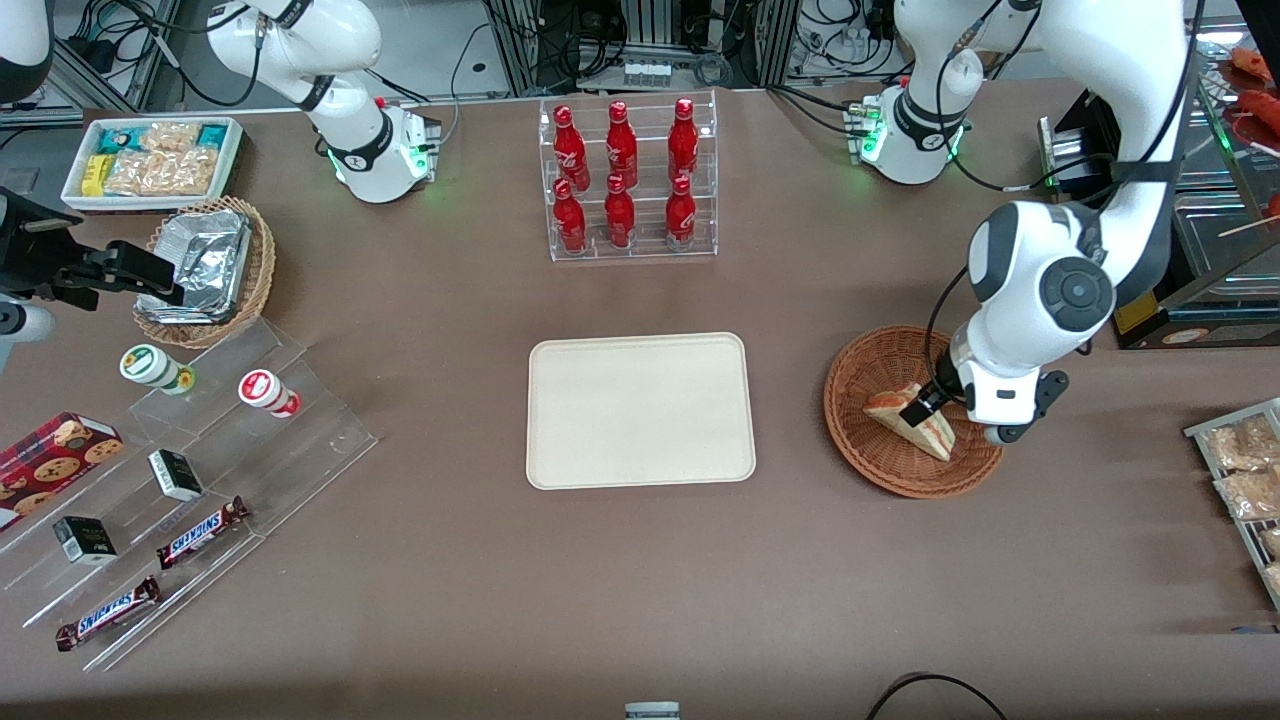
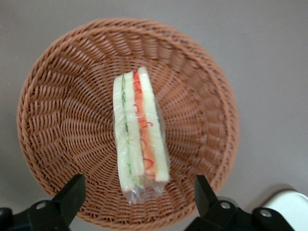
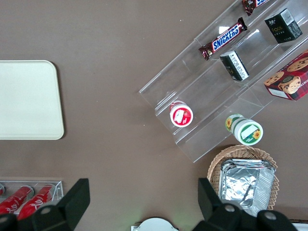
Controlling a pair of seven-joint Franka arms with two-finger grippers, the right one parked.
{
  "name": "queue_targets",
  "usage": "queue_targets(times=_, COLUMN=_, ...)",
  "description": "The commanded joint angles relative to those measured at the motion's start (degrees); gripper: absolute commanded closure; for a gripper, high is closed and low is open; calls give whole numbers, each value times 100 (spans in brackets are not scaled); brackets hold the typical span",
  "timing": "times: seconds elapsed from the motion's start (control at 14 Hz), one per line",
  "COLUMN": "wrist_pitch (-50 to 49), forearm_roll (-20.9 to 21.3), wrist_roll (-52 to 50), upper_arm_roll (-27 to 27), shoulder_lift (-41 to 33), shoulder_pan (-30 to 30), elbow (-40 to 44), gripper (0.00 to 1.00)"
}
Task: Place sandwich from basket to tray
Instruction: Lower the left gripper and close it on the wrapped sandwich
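The sandwich (image 1: 905,416) is a plastic-wrapped triangular wedge lying in the reddish-brown wicker basket (image 1: 860,385), toward the working arm's end of the table. In the left wrist view the sandwich (image 2: 139,139) lies on its side in the basket (image 2: 57,110), showing white bread with orange-red and green layers. My left gripper (image 1: 922,407) hovers just above the sandwich with its fingers (image 2: 72,192) open, one on each side of the sandwich's wrapped end, not touching it. The cream-white tray (image 1: 640,410) lies flat at the table's middle, bare.
A clear rack of red bottles (image 1: 625,180) stands farther from the camera than the tray. A clear stepped display (image 1: 180,480) with snack bars and cups and a tan foil basket (image 1: 205,270) lie toward the parked arm's end. Snack packs (image 1: 1245,470) sit near the basket.
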Motion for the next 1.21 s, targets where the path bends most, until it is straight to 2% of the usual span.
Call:
queue_targets(times=0.0, wrist_pitch=171, forearm_roll=13, wrist_roll=-187, upper_arm_roll=32, shoulder_lift=151, shoulder_pan=1, elbow=-30, gripper=0)
queue_targets(times=0.5, wrist_pitch=558, forearm_roll=13, wrist_roll=-213, upper_arm_roll=32, shoulder_lift=485, shoulder_pan=-8, elbow=-118, gripper=0)
queue_targets(times=0.57, wrist_pitch=654, forearm_roll=13, wrist_roll=-326, upper_arm_roll=32, shoulder_lift=520, shoulder_pan=-8, elbow=-135, gripper=7)
queue_targets(times=0.64, wrist_pitch=734, forearm_roll=13, wrist_roll=-571, upper_arm_roll=32, shoulder_lift=581, shoulder_pan=-25, elbow=-127, gripper=35)
queue_targets(times=0.71, wrist_pitch=813, forearm_roll=13, wrist_roll=-782, upper_arm_roll=32, shoulder_lift=608, shoulder_pan=-69, elbow=-118, gripper=88)
queue_targets(times=0.79, wrist_pitch=840, forearm_roll=22, wrist_roll=-802, upper_arm_roll=32, shoulder_lift=652, shoulder_pan=-69, elbow=-100, gripper=100)
queue_targets(times=1.0, wrist_pitch=770, forearm_roll=22, wrist_roll=-785, upper_arm_roll=23, shoulder_lift=591, shoulder_pan=-69, elbow=-48, gripper=100)
queue_targets(times=1.14, wrist_pitch=211, forearm_roll=31, wrist_roll=-758, upper_arm_roll=-3, shoulder_lift=346, shoulder_pan=-130, elbow=153, gripper=100)
